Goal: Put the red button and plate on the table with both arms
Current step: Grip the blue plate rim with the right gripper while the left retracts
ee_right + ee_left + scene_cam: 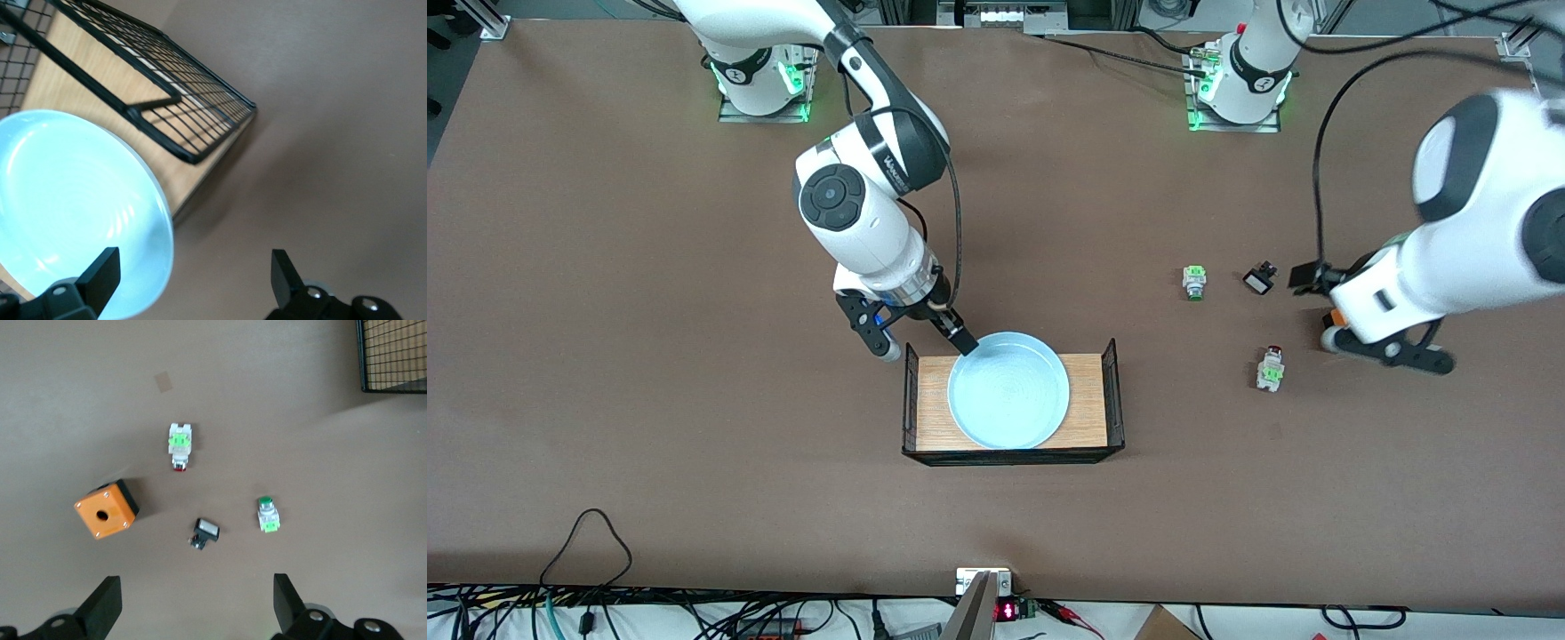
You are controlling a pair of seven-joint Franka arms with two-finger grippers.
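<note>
**Plate in the tray, red button loose on the tabletop, both grippers open**

The plate lies flat in the wood-grain tray near the middle of the tabletop. The right gripper sits at the plate's ten o'clock edge in the front view, its fingers spread wide: one black tip reaches the plate's rim, the other hangs over the tabletop just outside the tray's mesh end. In the right wrist view the plate's rim lies between the two fingers. The right arm reaches down from its base with the wrist angled toward the tray.

The red button lies on its side toward the left arm's end of the tabletop. The left gripper hovers well above it at its one o'clock in the front view, fingers apart and holding nothing. A green-capped button, a small black part and an orange box lie nearby. The left forearm runs high and nearly level.
</note>
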